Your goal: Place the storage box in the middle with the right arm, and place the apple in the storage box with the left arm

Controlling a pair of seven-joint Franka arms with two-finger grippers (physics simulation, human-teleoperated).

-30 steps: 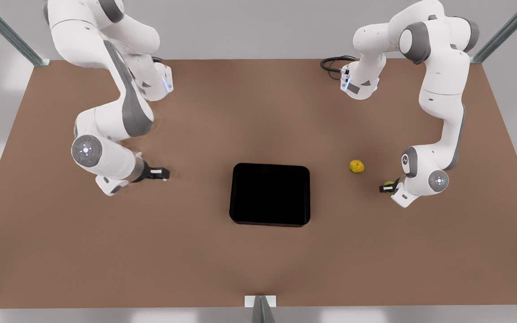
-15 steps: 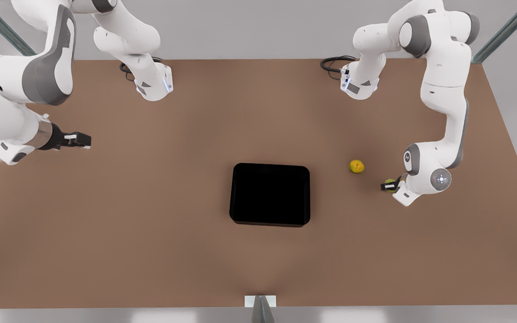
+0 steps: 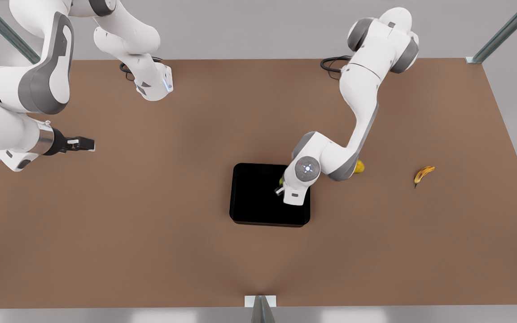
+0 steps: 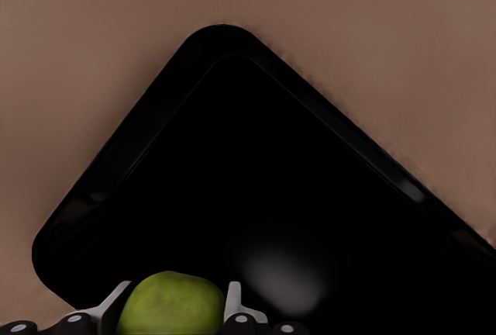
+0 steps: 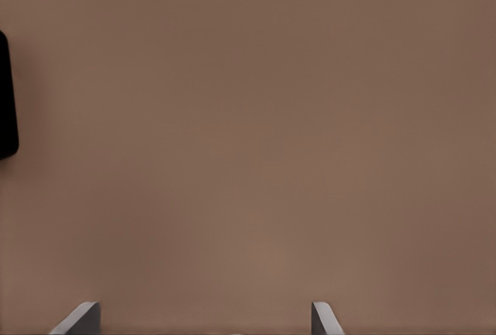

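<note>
Front view: left gripper pinching the apple above the storage box; right gripper spread, well apart.

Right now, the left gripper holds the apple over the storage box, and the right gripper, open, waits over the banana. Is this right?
One part is wrong: the right gripper is not over the banana. The front view shows it open over bare table at that view's left, with the banana far off at the right. The rest stands: the left gripper holds the apple over the storage box.
</note>
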